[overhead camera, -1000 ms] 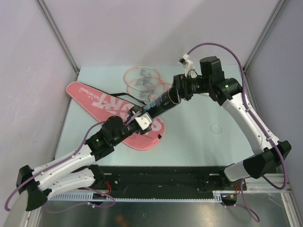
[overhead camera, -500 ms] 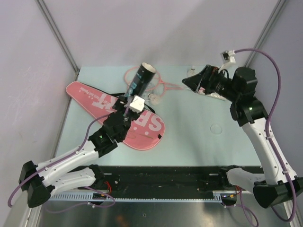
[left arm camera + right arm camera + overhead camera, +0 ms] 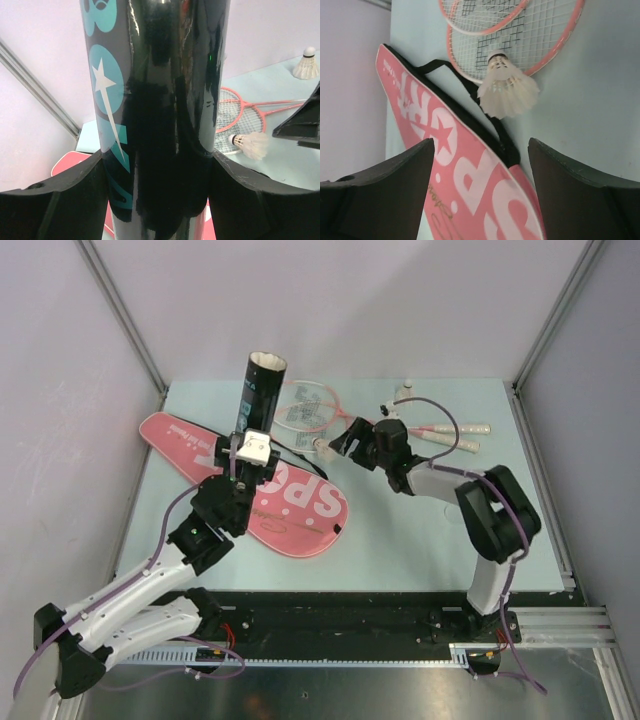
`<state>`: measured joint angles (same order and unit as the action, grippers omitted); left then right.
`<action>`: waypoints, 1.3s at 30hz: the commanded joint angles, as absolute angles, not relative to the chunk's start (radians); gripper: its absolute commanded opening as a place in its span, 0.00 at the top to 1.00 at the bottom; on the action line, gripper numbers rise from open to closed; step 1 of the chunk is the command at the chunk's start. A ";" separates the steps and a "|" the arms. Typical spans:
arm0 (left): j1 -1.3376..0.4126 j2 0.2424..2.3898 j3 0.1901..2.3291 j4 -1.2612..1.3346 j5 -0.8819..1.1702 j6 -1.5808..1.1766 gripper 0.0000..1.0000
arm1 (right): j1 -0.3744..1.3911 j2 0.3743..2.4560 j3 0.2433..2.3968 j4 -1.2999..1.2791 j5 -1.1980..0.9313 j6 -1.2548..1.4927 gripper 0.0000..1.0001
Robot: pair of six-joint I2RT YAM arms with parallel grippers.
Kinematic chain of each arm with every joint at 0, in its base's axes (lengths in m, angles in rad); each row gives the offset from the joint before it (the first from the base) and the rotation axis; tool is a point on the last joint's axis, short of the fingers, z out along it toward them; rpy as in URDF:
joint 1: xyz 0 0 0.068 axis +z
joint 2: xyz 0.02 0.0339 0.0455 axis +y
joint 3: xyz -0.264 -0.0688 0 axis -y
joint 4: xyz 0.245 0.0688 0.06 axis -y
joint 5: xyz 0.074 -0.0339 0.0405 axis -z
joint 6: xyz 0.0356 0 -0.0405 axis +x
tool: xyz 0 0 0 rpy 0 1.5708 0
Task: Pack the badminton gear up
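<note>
Pale green table [image 3: 420,540] between plain lilac walls, and on it lies a flat pink bag [image 3: 300,500] with white letters; I place everything else from this bag.

Above the far edge of the bag, the left claw [image 3: 252,445] is clamped on the lower part of a dark tube [image 3: 160,100]. It holds the tube about upright, with the open mouth upward. The tube looks stiff and glossy, so I think it can slip or turn in the fingers. A low and firm grip is sensible.

Just beyond the bag lie two pink rackets [image 3: 310,410], their heads one over the other, and their white handles [image 3: 462,430] point away from it. They seem light and thin, and the strings are delicate. I would take them by the handle or the shaft, never by the head.

A shuttlecock [image 3: 507,90] lies just beside the black strap [image 3: 470,95] of the bag, against the rim of a racket head. The right claw [image 3: 342,445] hangs low before it with jaws spread wide and grips nothing. This piece weighs almost nothing and the feathers crush easily. In my judgement a soft pinch at the round head, or loosely around the skirt, is best.

A second shuttlecock [image 3: 405,390] stands well apart from the bag, at the far side of the table.
</note>
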<state>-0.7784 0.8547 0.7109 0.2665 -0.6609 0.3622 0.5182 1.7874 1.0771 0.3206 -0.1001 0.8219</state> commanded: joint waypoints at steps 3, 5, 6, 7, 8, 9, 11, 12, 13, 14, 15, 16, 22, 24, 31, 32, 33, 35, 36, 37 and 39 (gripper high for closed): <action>-0.778 0.842 0.733 0.331 -0.615 0.324 0.87 | 0.532 1.968 1.111 0.675 -0.074 0.942 0.21; -0.776 0.845 0.735 0.331 -0.604 0.319 0.87 | 0.535 1.999 1.138 0.681 -0.071 0.949 0.24; -0.778 0.847 0.735 0.331 -0.598 0.318 0.87 | 0.538 2.015 1.147 0.687 -0.075 0.953 0.25; -0.776 0.847 0.732 0.331 -0.588 0.316 0.87 | 0.540 2.046 1.160 0.686 -0.078 0.953 0.28; -0.778 0.847 0.733 0.331 -0.586 0.314 0.87 | 0.543 2.065 1.193 0.680 -0.077 0.956 0.29; -0.778 0.847 0.732 0.331 -0.583 0.313 0.87 | 0.551 2.078 1.207 0.669 -0.074 0.956 0.30; -0.776 0.847 0.730 0.331 -0.575 0.313 0.87 | 0.557 2.117 1.247 0.673 -0.072 0.956 0.33; -0.776 0.847 0.730 0.331 -0.574 0.313 0.87 | 0.561 2.128 1.265 0.664 -0.060 0.948 0.33; -0.778 0.845 0.730 0.331 -0.572 0.313 0.87 | 0.563 2.141 1.285 0.655 -0.060 0.945 0.35; -0.778 0.847 0.729 0.331 -0.569 0.311 0.87 | 0.563 2.164 1.305 0.643 -0.063 0.943 0.37; -0.778 0.850 0.730 0.330 -0.569 0.311 0.87 | 0.564 2.177 1.346 0.623 -0.058 0.946 0.38; -0.778 0.851 0.730 0.331 -0.568 0.311 0.87 | 0.568 2.186 1.362 0.615 -0.057 0.940 0.44; -0.778 0.859 0.730 0.331 -0.554 0.319 0.87 | 0.558 2.185 1.431 0.516 -0.066 0.878 0.89; -0.778 0.859 0.727 0.331 -0.534 0.318 0.87 | 0.540 2.117 1.431 0.416 -0.092 0.807 1.00; -0.793 0.861 0.719 0.330 -0.339 0.331 0.88 | 0.428 1.753 1.387 0.024 -0.339 0.502 1.00; -0.795 0.864 0.721 0.330 -0.319 0.334 0.88 | 0.410 1.703 1.361 -0.082 -0.365 0.471 1.00; -0.801 0.864 0.722 0.328 -0.305 0.340 0.88 | 0.379 1.657 1.342 -0.134 -0.364 0.404 1.00; -0.802 0.867 0.724 0.321 -0.261 0.339 0.88 | 0.342 1.525 1.321 -0.271 -0.394 0.355 1.00; -0.802 0.868 0.724 0.318 -0.232 0.345 0.88 | 0.322 1.481 1.318 -0.305 -0.458 0.324 1.00; -0.802 0.873 0.724 0.308 -0.201 0.350 0.88 | 0.278 1.442 1.318 -0.339 -0.498 0.304 1.00; -0.804 0.896 0.730 0.293 -0.088 0.373 0.88 | 0.227 1.310 1.318 -0.400 -0.579 0.281 1.00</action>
